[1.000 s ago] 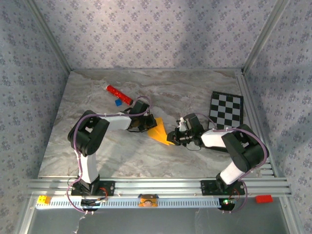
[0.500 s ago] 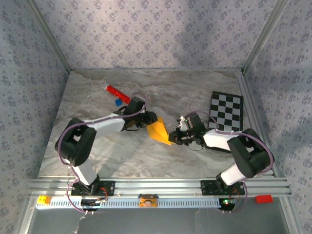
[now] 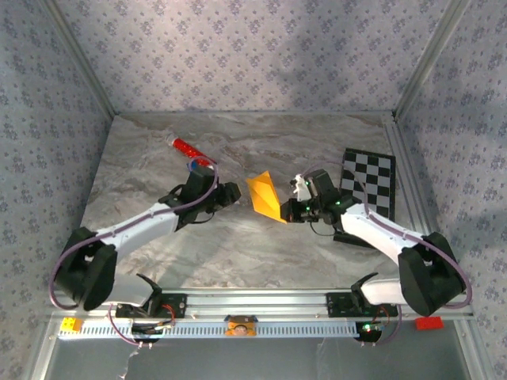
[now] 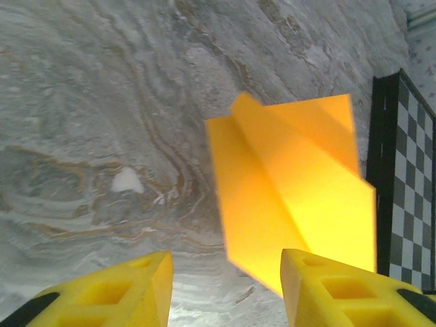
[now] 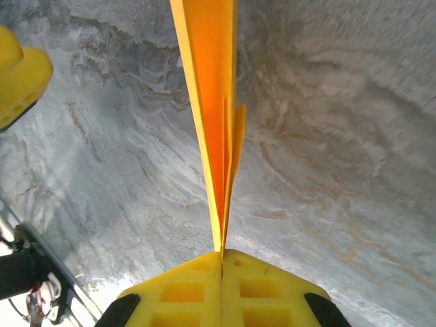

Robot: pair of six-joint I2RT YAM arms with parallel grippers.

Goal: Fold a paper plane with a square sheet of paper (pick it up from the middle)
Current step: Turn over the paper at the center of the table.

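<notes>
Both yellow fingers (image 5: 266, 289) of the right gripper (image 5: 221, 257) are pressed flat together, pinching the near end of the folded orange-yellow sheet of paper (image 5: 208, 68). The sheet runs edge-on straight away from the pinch, its layers fanning slightly apart. From above, the paper (image 3: 265, 196) stands between the two grippers over the grey marble-patterned tabletop (image 3: 261, 245), with the right gripper (image 3: 295, 207) clamped on its right-hand corner. The left gripper (image 3: 234, 192) sits just left of the sheet, apart from it. In its wrist view the left gripper (image 4: 223, 262) stands partly spread and holds nothing. The paper (image 4: 293, 184) lies ahead of the tips, mostly before the right-hand finger, showing a centre crease. A black-and-white checkered board (image 4: 402, 170) lies beyond it.
</notes>
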